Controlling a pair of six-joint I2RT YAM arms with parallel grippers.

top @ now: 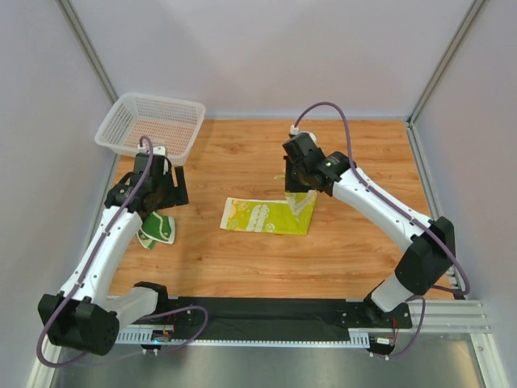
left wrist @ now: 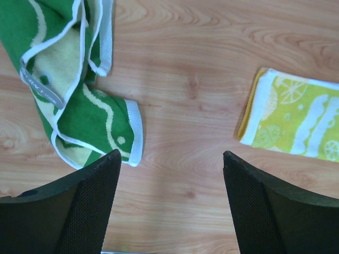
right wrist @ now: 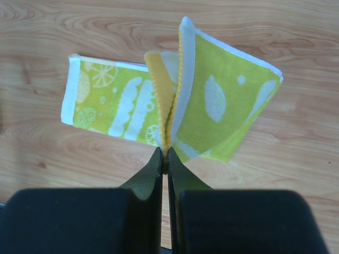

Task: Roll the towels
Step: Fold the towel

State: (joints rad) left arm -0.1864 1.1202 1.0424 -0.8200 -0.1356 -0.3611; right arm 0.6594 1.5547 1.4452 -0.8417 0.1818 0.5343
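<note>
A yellow-green towel point(top: 265, 215) with white fruit shapes lies mid-table; its right end is lifted. My right gripper point(top: 300, 187) is shut on that lifted edge; in the right wrist view the cloth point(right wrist: 212, 106) stands up from the pinched fingertips point(right wrist: 166, 156). A green and cream towel point(top: 157, 230) lies crumpled at the left, partly under my left arm. My left gripper point(left wrist: 170, 174) is open and empty above bare wood, between the green towel point(left wrist: 79, 106) and the yellow-green towel's left end point(left wrist: 296, 119).
A white mesh basket point(top: 151, 124) stands at the back left corner. Grey walls close the table on three sides. A black strip point(top: 258, 311) and metal rail run along the near edge.
</note>
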